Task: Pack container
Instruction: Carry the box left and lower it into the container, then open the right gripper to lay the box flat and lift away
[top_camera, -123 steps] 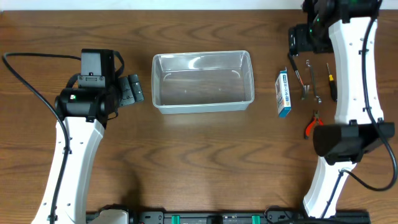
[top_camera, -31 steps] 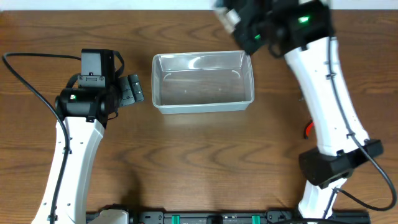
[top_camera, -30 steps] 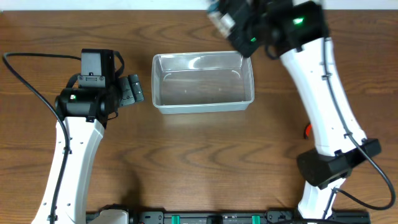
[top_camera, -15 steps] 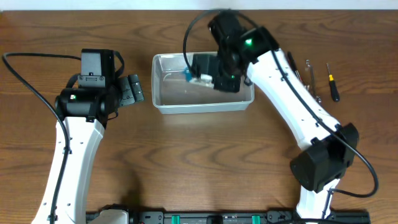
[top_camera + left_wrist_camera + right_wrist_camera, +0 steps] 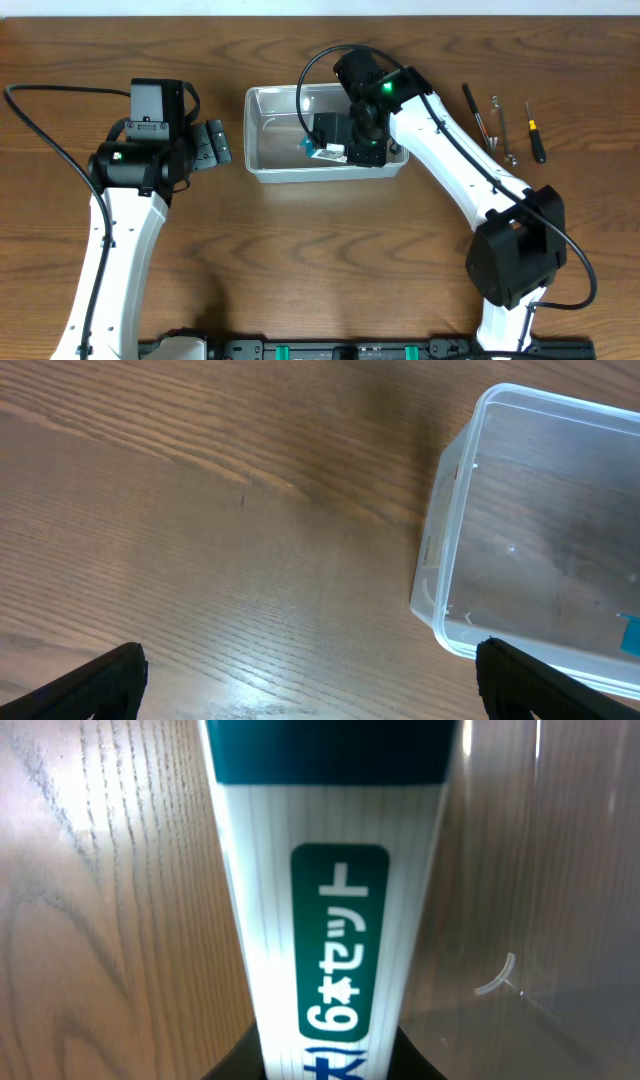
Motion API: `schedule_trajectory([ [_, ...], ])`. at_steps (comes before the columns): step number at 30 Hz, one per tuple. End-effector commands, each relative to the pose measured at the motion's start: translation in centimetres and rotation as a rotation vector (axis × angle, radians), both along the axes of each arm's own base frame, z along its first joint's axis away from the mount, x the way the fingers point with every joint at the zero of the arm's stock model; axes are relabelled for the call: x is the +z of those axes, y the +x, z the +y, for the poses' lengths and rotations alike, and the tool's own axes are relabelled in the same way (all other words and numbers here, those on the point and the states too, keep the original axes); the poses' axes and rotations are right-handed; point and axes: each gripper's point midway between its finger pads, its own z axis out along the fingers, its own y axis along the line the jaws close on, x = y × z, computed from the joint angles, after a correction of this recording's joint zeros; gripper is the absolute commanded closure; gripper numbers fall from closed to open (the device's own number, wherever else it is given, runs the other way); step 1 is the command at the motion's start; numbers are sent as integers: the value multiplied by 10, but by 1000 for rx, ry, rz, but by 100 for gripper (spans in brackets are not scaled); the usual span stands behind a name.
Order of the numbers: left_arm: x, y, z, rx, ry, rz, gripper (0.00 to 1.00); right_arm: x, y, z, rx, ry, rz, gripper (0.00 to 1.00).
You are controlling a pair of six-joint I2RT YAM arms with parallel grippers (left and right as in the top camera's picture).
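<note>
Nearest us, our left gripper [image 5: 218, 143] hangs just left of the container [image 5: 262, 170], its fingers spread wide. The container sits mid-counter [image 5: 320, 260]. Inside it, our right gripper [image 5: 322, 148] pinches the blue-and-white box [image 5: 330, 970]; whether the box touches the floor we cannot tell. Beyond, at the right, lie hand tools [image 5: 500, 125].

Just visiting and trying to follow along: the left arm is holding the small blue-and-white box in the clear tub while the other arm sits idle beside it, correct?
Not quite. It is the right gripper that holds the blue-and-white box in the container, as the overhead view shows. The left gripper is the idle one, open beside the container.
</note>
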Motion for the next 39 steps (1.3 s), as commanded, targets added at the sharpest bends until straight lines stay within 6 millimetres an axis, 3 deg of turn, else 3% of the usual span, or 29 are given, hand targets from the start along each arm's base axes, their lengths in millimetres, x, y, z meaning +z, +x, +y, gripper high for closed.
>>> schedule_trajectory([
  [1, 4, 1, 4, 17, 10, -9, 2, -3, -2, 5, 23, 11, 8, 86],
  [5, 4, 1, 4, 17, 10, -10, 2, -3, 1, 7, -4, 23, -1, 44],
  [8, 4, 1, 4, 17, 10, -9, 2, -2, 4, 8, -45, 36, -5, 32],
  [21, 4, 1, 4, 17, 10, -9, 2, 1, 14, 14, -97, 69, -33, 23],
  [28, 4, 1, 4, 17, 10, -10, 2, -1, 4, 11, -93, 57, 7, 17],
  [39, 4, 1, 4, 17, 10, -10, 2, -16, 2, 16, -88, 63, 51, 19],
])
